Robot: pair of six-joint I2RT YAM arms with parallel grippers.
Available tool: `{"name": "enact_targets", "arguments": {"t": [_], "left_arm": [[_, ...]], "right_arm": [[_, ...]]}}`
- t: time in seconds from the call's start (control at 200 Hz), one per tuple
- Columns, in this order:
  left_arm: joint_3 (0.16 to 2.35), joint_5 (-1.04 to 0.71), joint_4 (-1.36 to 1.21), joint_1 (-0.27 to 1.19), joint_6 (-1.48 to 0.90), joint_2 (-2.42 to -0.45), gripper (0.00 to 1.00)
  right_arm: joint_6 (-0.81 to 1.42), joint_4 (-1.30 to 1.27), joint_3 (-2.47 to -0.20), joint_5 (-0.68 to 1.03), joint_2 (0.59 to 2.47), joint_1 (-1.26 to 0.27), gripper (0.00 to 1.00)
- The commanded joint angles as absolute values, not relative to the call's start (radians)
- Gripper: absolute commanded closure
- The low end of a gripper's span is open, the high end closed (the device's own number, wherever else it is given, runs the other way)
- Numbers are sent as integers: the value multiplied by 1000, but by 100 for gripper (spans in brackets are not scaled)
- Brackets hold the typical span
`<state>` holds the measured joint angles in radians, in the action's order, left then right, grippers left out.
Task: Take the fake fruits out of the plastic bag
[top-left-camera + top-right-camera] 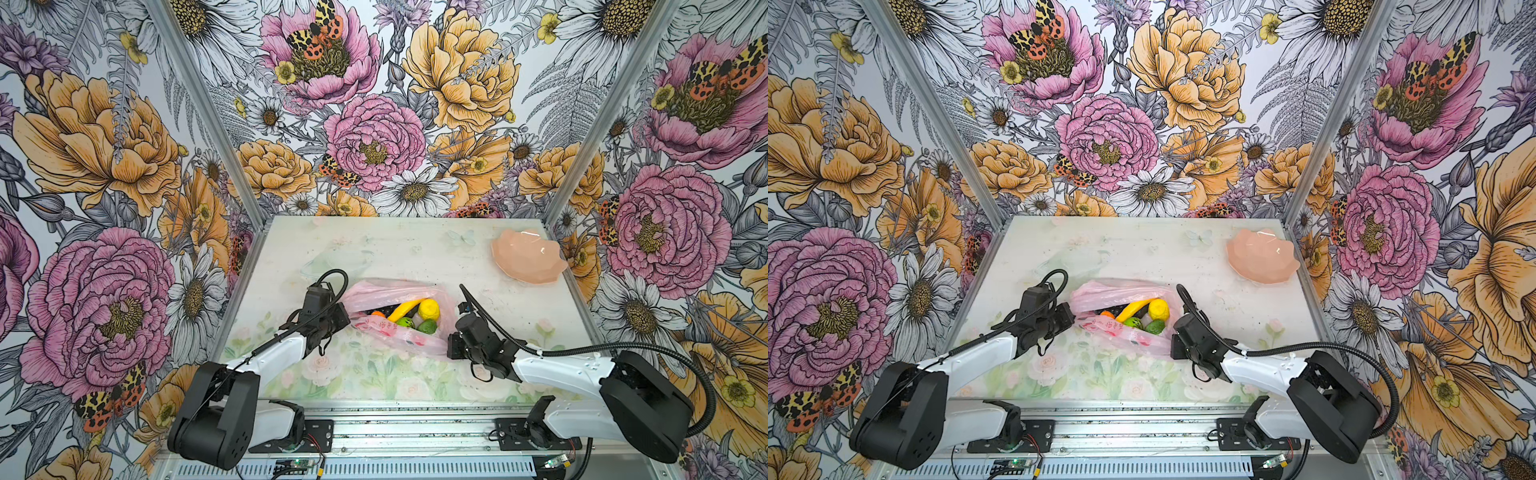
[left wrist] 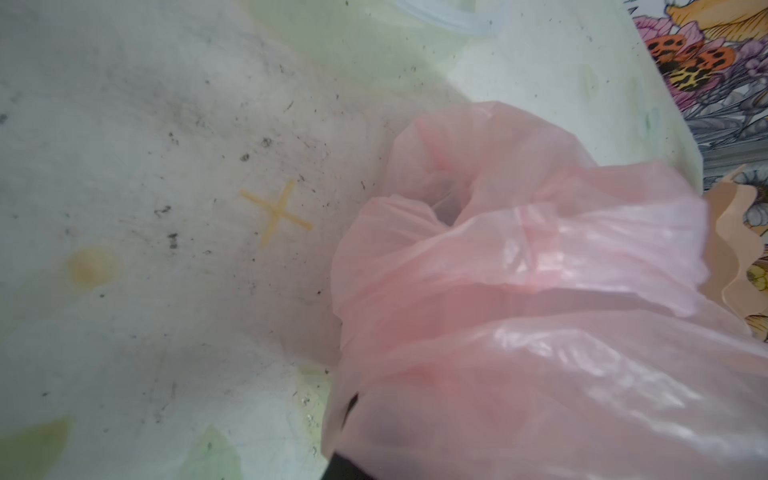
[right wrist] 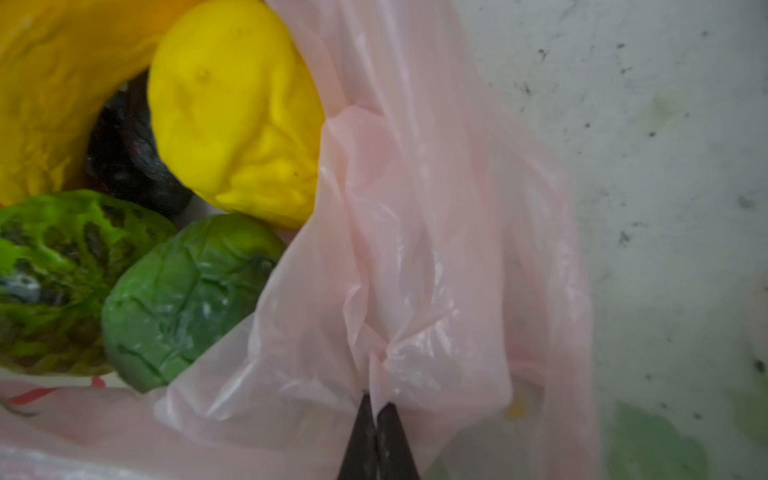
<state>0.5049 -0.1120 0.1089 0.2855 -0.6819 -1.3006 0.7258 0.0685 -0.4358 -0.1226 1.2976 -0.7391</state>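
Two claws pinch the pink bag (image 1: 386, 291), left claw (image 1: 348, 318) and right claw (image 3: 377, 409) at opposite edges. Fruits (image 1: 429, 309) lie inside.

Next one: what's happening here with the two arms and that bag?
Both arms are at the pink bag, one on each side of its mouth. The right gripper has its jaws shut on a fold of film at the bag's edge. The left gripper is shut at the opposite edge, with film draped over its jaws. The banana, lemon and two green fruits lie inside the bag. The bowl at the far right holds nothing.
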Motion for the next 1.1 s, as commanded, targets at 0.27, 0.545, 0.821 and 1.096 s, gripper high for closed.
{"name": "enact_targets", "arguments": {"t": [0.27,0.545,0.821,1.096], "left_arm": [[579,-22,131,250,-694,-1478,100],[596,-32,88,175,-709,-1472,100],[638,97,232,272,-626,-1313,48],[744,521,444,594,-516,-1210,19]], "right_arm": [[657,-16,-499,-185,1434,-569,100],[570,-123,-661,-133,1572,-477,100],[497,-133,-807,-8,1647,-475,100],[454,-105,-824,-1,1634,-469,100]]}}
